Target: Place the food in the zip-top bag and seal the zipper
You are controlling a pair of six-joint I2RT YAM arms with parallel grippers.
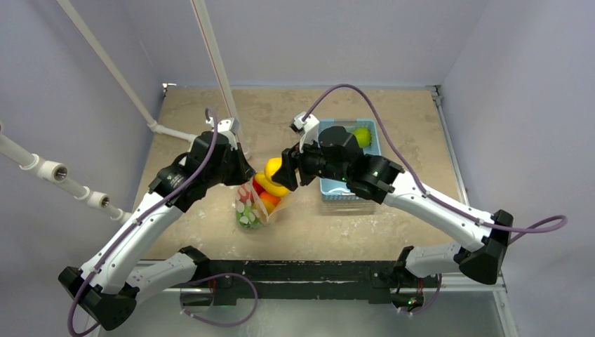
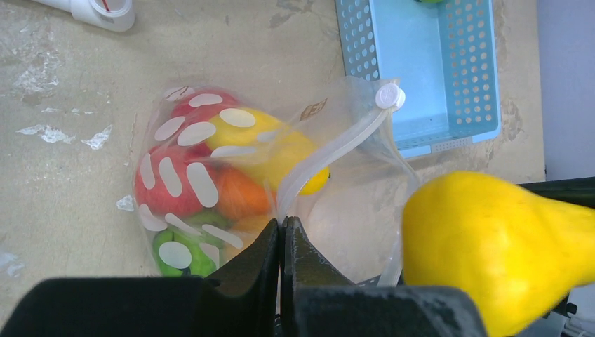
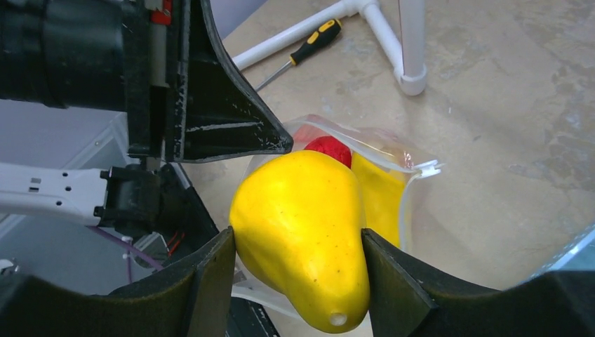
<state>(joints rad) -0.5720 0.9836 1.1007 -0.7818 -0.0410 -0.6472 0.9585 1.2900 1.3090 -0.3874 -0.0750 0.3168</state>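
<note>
While the left gripper stands pinched shut on the pale zipper, holding the mouth of the zip-top bag up and open near the middle of the tabletop, the right gripper clamps a yellow pear by its sides right at that mouth, not clearly inside it. Several pieces of the food lie in the bag already: red, orange, yellow and green shapes show through the dotted plastic. One green fruit sits in the light-blue basket, which stands just right of the bag, toward the tabletop's far edge. I judge the filling well along but unfinished: the pear has to drop in, the green fruit seems due to follow, and the zipper, its slider at the far end of the strip, lies unsealed, so closing it is left to do.
</note>
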